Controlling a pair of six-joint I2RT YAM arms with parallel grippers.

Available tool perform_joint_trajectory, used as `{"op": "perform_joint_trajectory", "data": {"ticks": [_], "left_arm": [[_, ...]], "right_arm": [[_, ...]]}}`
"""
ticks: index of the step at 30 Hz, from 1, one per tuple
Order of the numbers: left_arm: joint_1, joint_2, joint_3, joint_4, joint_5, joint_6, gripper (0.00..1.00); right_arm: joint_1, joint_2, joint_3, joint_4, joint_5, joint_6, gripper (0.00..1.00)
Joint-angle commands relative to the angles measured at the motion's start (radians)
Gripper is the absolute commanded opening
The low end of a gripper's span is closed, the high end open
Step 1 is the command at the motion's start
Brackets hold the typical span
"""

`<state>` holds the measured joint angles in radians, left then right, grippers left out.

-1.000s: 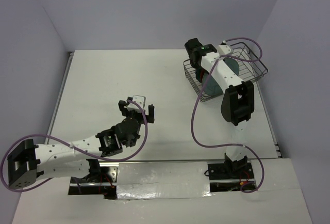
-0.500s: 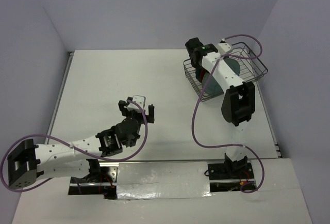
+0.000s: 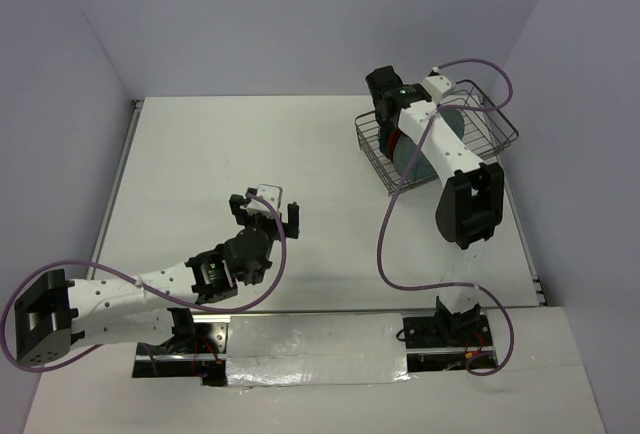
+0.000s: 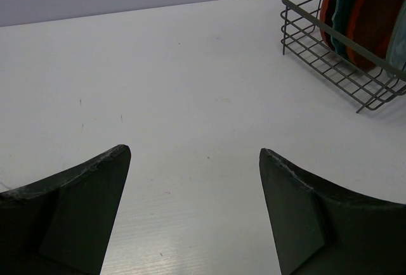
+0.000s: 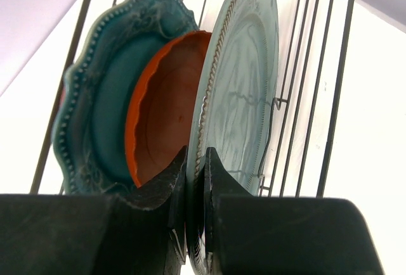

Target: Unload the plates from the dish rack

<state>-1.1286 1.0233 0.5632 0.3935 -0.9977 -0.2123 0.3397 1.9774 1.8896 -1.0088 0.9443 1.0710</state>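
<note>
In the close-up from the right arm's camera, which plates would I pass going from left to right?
From the left: teal scalloped plate → red-orange plate → pale grey-green plate. The right hand is pinched on the rim of that last one.

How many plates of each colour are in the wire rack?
Red-orange plates: 2
Dark teal scalloped plate: 1
Pale grey-green plate: 1
Total: 4 plates
</note>
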Motion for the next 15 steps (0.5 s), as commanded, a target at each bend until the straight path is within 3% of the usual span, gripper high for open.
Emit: {"op": "perform_joint_trajectory", "data": {"ticks": [1,15], "left_arm": [[-0.003,-0.008,0.03,0.038,-0.018,-0.004,0.95],[-0.003,-0.011,0.029,0.039,-0.018,-0.007,0.95]], "right_arm": [[0.004,-0.118,0.035,0.136,0.057,-0.06,0.0],[0.007,-0.247,0.068,0.13,-0.005,-0.126,0.0]]}}
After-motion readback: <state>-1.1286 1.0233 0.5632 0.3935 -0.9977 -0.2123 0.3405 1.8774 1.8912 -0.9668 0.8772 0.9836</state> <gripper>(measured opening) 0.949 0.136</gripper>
